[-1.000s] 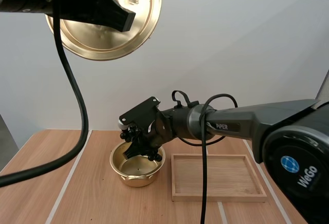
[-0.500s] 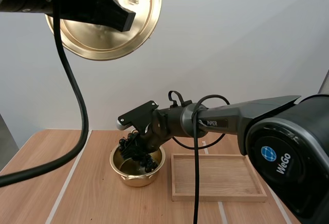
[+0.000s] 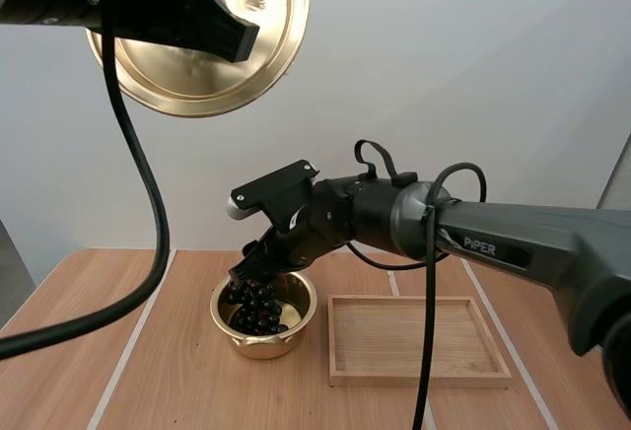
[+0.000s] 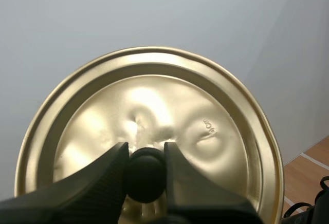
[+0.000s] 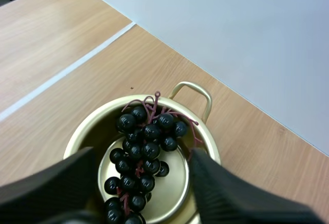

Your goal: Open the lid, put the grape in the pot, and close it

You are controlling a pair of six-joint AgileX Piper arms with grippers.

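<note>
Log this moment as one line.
left tool: shut on lid, held high | right tool: open above pot | grapes: in pot | next: close lid

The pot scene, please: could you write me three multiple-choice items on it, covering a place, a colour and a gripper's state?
1. Where are the grapes? A on the wooden tray; B in the pot; C on the table.
2. What colour is the lid? A gold; B red; C blue.
3. How is the right gripper? A shut on the grapes; B shut on the lid; C open.
Answers: 1 B, the bunch lies inside the rim; 2 A, it shines gold; 3 C, its fingers stand apart over the grapes.
</note>
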